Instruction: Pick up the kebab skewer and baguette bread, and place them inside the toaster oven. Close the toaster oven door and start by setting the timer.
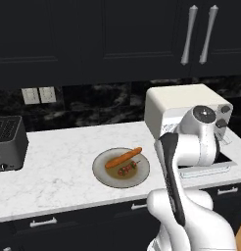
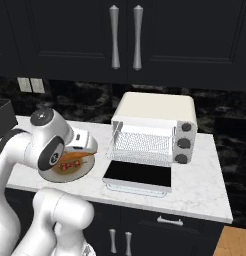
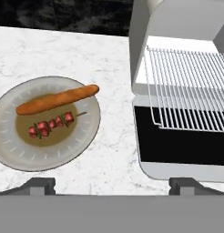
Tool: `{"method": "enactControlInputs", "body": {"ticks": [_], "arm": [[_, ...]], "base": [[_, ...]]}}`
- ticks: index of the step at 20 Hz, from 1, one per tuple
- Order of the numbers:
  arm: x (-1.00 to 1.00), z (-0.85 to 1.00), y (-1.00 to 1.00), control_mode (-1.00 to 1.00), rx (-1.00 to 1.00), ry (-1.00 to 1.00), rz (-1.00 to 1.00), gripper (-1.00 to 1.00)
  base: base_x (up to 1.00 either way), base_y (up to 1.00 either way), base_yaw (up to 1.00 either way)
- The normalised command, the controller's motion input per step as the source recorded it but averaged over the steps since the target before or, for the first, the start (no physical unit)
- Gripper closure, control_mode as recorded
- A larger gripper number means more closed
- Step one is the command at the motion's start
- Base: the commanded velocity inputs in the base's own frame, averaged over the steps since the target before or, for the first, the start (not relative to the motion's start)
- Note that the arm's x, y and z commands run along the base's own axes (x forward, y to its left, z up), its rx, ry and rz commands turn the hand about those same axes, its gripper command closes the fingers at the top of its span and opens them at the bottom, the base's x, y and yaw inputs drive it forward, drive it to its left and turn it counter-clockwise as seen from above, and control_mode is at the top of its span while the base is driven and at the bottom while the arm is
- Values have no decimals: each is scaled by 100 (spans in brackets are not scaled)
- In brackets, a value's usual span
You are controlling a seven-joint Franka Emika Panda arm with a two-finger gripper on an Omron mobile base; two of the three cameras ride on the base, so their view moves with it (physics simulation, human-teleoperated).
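Observation:
A grey plate on the marble counter carries the orange-brown baguette bread and, just beside it, the kebab skewer with red and brown chunks. The same baguette and skewer lie left of my arm. To the right stands the cream toaster oven. Its door is folded down flat and the wire rack juts out over it. My gripper hovers above the counter between plate and oven, open, with nothing between its fingers.
A dark grey slot toaster sits at the counter's far left, below wall outlets. Dark upper cabinets with long handles hang above. Round knobs run down the oven's right side. The counter's front edge runs just before the plate.

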Motion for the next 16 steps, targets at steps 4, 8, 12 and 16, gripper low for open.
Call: {"method": "enactControlInputs", "body": {"ticks": [4,8,12,16], "arm": [[3,0,60,-100,0,2,-13,-100],[6,0,35,-100,1,8,-8,-100],[25,-1,18,-100,3,8,-3,-100],[27,-6,2,-100,6,3,0,-100]], "base": [[0,0,0],[0,0,0],[0,0,0],[0,0,0]]}}
